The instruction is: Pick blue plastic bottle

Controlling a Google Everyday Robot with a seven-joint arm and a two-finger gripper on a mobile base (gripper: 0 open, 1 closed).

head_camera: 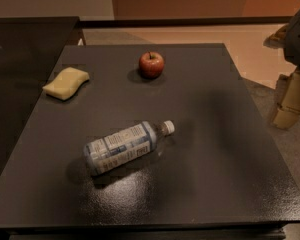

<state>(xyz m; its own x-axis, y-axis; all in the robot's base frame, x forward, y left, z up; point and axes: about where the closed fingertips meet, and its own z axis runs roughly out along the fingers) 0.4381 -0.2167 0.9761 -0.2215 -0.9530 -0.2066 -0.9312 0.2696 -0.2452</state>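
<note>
Though the claw (292, 101) sits at the far right edge of the view, beyond the counter (220, 154) and cut off by the frame, we can see enough to count one of it; it is open, and it grips nothing that we can see. We count one blue plastic bottle (125, 148), lying on its side on the counter well to the left of the claw and somewhat nearer to us, its white cap (169, 127) turned toward the claw's side. We count one red apple (151, 64), left of the claw and farther back than the bottle, upright with its stem up. We count one yellow sponge (66, 83), the thing farthest left of the claw, near the counter's left edge. All three lie well apart from each other and from the claw. The print on the bottle's label is too blurred to read. A second dark surface (20, 59) farther left is cut off by the frame.
</note>
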